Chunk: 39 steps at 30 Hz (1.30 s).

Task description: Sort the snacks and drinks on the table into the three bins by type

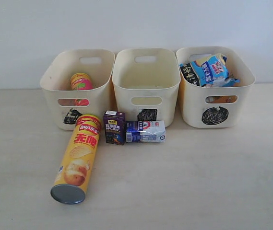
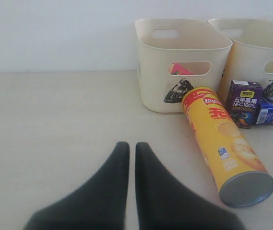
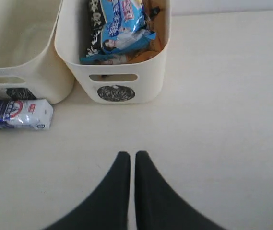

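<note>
The yellow chip tube (image 1: 77, 156) (image 2: 225, 147) lies on its side in front of the left bin (image 1: 74, 76) (image 2: 184, 45), triangle-marked, which holds the pink chip tube (image 1: 81, 82). The dark purple carton (image 1: 113, 127) (image 2: 244, 101) stands before the empty middle bin (image 1: 147, 72), and the blue-and-white carton (image 1: 145, 131) (image 3: 20, 114) lies beside it. The right bin (image 1: 222, 103) (image 3: 122, 88), circle-marked, holds the blue-white bag (image 1: 211, 70) (image 3: 124, 24), the black bag (image 1: 190, 74) and an orange bag (image 1: 221, 99). My left gripper (image 2: 128, 145) and right gripper (image 3: 129, 154) are both shut and hold nothing. Neither shows in the exterior view.
The pale wooden table (image 1: 198, 182) stretches in front of the bins. A white wall (image 1: 136, 24) stands right behind them.
</note>
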Available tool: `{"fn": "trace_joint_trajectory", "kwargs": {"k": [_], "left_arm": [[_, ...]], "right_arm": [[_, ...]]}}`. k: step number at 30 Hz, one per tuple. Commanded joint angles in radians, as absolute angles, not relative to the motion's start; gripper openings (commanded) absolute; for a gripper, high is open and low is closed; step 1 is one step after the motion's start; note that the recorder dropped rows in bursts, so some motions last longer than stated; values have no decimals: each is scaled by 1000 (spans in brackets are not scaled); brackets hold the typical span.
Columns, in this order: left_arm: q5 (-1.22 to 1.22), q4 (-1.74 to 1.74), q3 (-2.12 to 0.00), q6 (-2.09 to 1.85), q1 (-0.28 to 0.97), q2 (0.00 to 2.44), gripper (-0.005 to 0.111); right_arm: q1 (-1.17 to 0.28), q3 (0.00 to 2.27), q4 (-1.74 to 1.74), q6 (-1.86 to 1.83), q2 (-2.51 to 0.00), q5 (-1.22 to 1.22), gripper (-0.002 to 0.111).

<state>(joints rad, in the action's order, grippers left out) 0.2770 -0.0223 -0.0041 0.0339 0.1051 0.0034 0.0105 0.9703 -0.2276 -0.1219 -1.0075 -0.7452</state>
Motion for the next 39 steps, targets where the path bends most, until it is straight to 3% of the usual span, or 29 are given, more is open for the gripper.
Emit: {"fn": "trace_joint_trajectory", "kwargs": {"k": [1,19,27,39], "left_arm": [[270,-14,0,32,102,0,4],[270,-14,0,32,102,0,4],[270,-14,0,32,102,0,4],[270,-14,0,32,102,0,4]], "right_arm": [[20,862,-233,-139,-884,-612,0],[20,828,-229,-271,-751,-537,0],[20,549,-224,-316,-521,-323,0],[20,257,-226,-345,-132,-323,0]]}}
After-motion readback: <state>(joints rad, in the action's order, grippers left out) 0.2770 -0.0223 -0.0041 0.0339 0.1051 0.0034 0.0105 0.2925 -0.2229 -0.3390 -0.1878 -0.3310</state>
